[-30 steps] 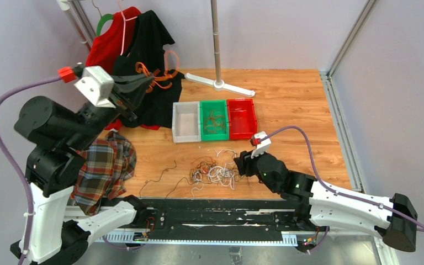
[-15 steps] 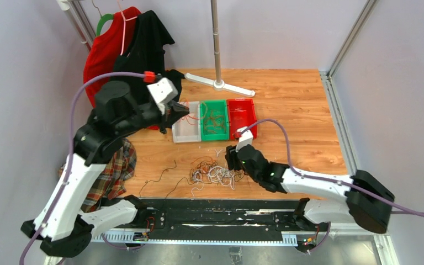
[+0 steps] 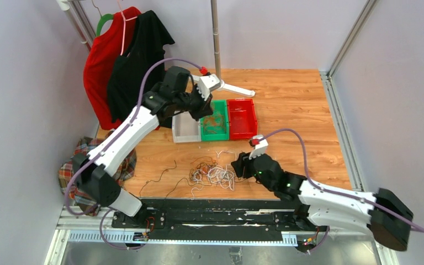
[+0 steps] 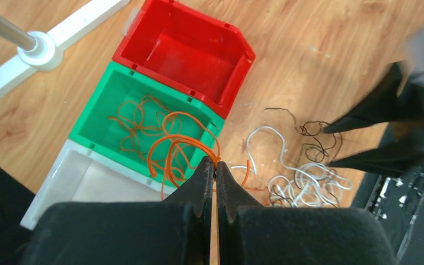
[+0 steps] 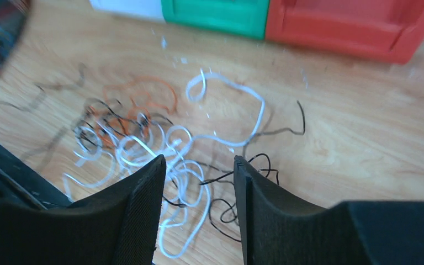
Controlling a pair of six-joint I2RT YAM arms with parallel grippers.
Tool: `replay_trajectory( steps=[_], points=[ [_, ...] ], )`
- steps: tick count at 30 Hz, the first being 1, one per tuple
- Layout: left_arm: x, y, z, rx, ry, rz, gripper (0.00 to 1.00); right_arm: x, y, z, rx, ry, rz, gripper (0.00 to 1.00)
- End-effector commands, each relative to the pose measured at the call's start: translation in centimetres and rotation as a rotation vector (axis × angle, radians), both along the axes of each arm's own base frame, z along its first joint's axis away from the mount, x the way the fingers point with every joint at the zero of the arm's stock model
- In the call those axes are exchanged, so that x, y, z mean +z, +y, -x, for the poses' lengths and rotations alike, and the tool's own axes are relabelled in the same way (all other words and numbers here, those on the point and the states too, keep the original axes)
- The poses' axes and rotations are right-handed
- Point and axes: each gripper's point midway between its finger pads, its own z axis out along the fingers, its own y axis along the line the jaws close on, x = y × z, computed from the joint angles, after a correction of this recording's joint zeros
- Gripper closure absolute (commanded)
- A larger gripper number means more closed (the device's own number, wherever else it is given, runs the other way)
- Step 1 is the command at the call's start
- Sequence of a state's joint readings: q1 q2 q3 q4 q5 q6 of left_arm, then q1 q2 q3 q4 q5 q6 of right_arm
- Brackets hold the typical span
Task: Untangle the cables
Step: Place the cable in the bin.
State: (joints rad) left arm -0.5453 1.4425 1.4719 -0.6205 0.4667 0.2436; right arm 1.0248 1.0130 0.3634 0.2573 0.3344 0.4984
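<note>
Left fingers (image 4: 216, 165) are pinched fully shut on one orange wire (image 4: 171, 146), held up over the green bin (image 4: 91, 102), which already has orange strands in it. The wire loops and droops from the pinch, so we read it as light and floppy, with hardly any stiffness. Right fingers (image 3: 235, 165) are about half open and grip nothing. They sit low at the right side of the tangle (image 3: 212, 174), which lies on the bench (image 3: 298, 110) on the near side of the green bin. The tangle is mostly white and black curls with a bit of orange, all overlapping. A couple of black strands (image 3: 163, 172) lie loose to its left. Our call on handling: each wire weighs next to nothing and the thin smooth jacket likely slips out of a lazy pinch. The curls hook each other, so pulling one probably drags its neighbours. We take hold at a free end or an outer loop that stands clear of the heap, e.g. the white loop (image 5: 237, 86) on the far side or the black end (image 5: 302, 118) on the right. Then we pinch fully and lift slowly. We avoid the middle, where we'd catch several strands at once. The wires aren't fragile, but a hard yank likely tightens knots.
</note>
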Motion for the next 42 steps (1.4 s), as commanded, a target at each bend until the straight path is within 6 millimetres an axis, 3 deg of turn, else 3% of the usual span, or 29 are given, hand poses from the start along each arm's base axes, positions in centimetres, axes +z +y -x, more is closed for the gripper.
replay_trajectory(
  steps=[1, 6, 13, 20, 26, 30, 32, 35, 40, 42],
  points=[
    [-1.8, -1.7, -3.8, 0.010, -0.015, -0.020, 1.00, 3.1, -2.8, -0.6, -0.120, -0.057, -0.083, 0.51],
    [-6.6, -2.4, -7.1, 0.057, 0.014, -0.090, 1.00, 6.1, -5.3, -0.6, -0.186, -0.126, -0.130, 0.50],
    [-11.5, -2.8, -10.4, 0.105, -0.007, -0.156, 1.00, 6.7, -7.2, -0.1, -0.214, -0.135, -0.110, 0.49],
    [-15.5, -3.8, -11.3, 0.094, 0.023, -0.187, 0.99, 6.6, -7.4, -0.1, -0.223, -0.126, -0.088, 0.49],
    [-18.1, -2.9, -11.6, 0.094, 0.019, -0.265, 0.96, 7.5, -7.2, -0.4, -0.214, -0.137, -0.068, 0.49],
    [-17.1, -2.7, -10.8, 0.078, 0.065, -0.278, 0.63, 8.1, -7.1, -0.4, -0.204, -0.148, -0.063, 0.50],
    [-15.1, -2.7, -10.3, 0.067, 0.082, -0.275, 0.46, 8.5, -7.0, -0.4, -0.199, -0.153, -0.061, 0.50],
    [-11.4, -2.6, -9.3, 0.054, 0.086, -0.251, 0.28, 9.0, -7.0, -0.4, -0.190, -0.159, -0.059, 0.50],
    [-6.5, -2.1, -6.0, 0.014, 0.111, -0.195, 0.06, 9.6, -7.2, -0.3, -0.179, -0.166, -0.045, 0.50],
    [-5.2, -1.7, -4.5, -0.004, 0.120, -0.178, 0.02, 9.7, -7.2, -0.3, -0.174, -0.165, -0.040, 0.50]
  ],
)
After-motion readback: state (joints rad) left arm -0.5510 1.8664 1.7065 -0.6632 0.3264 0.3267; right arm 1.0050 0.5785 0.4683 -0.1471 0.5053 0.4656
